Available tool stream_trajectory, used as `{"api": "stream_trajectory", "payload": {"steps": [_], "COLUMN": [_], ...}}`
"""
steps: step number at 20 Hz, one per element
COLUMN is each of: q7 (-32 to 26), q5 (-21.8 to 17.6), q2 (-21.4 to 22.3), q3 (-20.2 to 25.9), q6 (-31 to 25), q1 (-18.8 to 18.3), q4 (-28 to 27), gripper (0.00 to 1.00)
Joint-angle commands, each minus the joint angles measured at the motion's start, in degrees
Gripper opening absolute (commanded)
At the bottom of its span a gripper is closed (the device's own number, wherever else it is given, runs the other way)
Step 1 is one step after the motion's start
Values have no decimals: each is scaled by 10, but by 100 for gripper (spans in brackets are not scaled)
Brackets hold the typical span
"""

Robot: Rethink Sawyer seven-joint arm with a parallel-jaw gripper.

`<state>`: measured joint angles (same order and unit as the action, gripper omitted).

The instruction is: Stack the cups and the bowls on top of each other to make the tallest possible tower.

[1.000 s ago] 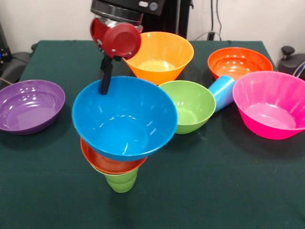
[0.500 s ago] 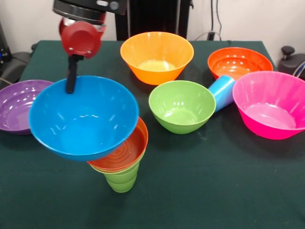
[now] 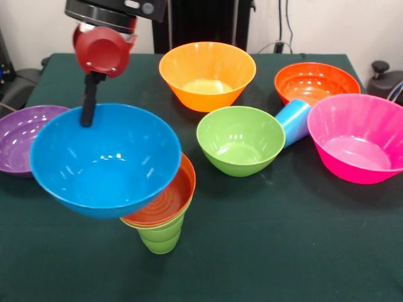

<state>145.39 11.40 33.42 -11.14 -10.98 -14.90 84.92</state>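
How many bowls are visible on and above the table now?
7, maybe more hidden: blue bowl lifted at left, orange bowl on the green cup, purple far left, yellow-orange back, green centre, red-orange and pink right.

blue bowl (image 3: 104, 160) carried off the stack (image 3: 160, 214), now further left

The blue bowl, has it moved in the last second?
Yes. The blue bowl slid left off the stack, away from the green bowl, toward the purple bowl.

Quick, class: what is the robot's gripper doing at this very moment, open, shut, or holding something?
Gripper: shut on the rim of the big blue bowl, holding it up beside the stack on the green cup.
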Motion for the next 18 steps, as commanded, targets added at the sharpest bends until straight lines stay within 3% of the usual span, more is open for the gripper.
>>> {"api": "stream_trajectory", "payload": {"steps": [1, 12, 18], "q7": [23, 38, 30], "q5": [-30, -4, -13], "q2": [-46, -56, -46], "q3": [34, 1, 18], "q6": [14, -33, -8], "q1": [35, 65, 48], "q4": [-3, -36, 0], "gripper": [0, 0, 0]}}
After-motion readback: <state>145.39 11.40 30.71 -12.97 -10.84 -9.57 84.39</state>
